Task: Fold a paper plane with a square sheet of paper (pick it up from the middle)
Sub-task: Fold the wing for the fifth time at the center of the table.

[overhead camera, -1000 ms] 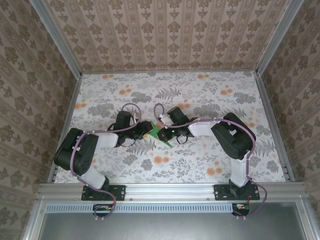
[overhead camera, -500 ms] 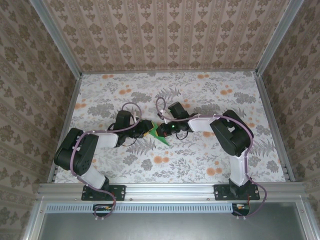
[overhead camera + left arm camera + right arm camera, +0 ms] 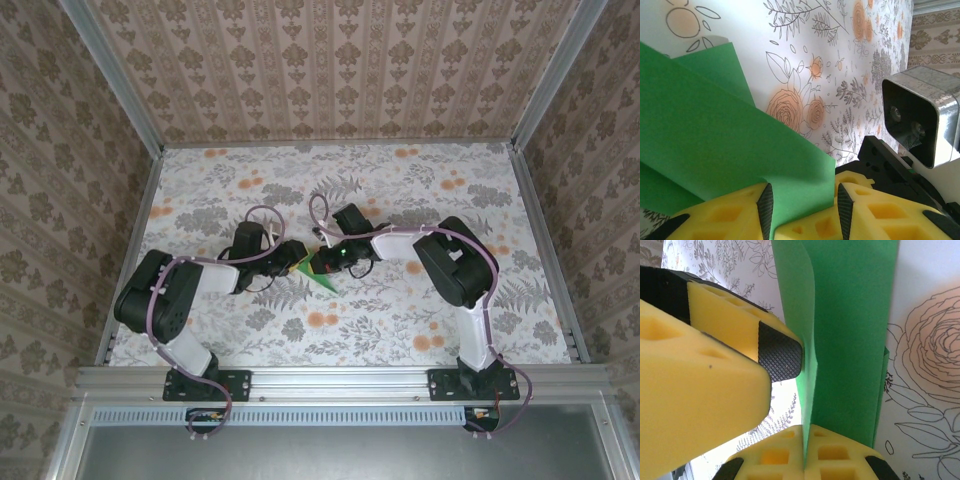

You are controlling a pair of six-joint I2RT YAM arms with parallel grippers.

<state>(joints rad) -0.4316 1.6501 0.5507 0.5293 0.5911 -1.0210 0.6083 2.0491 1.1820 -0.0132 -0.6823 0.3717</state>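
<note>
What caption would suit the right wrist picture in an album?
The right gripper pinches the folded green sheet of paper above the flowery table.

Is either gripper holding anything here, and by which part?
The right gripper pinches the green paper by the edge of a raised flap. The left gripper straddles a corner with its jaws apart; no firm grip shows there.

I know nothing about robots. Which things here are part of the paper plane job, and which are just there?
In the job: green paper, partly folded; right gripper, shut on its edge; left gripper, jaws open around a corner.
Just there: floral table; patterned walls; metal rail.
</note>
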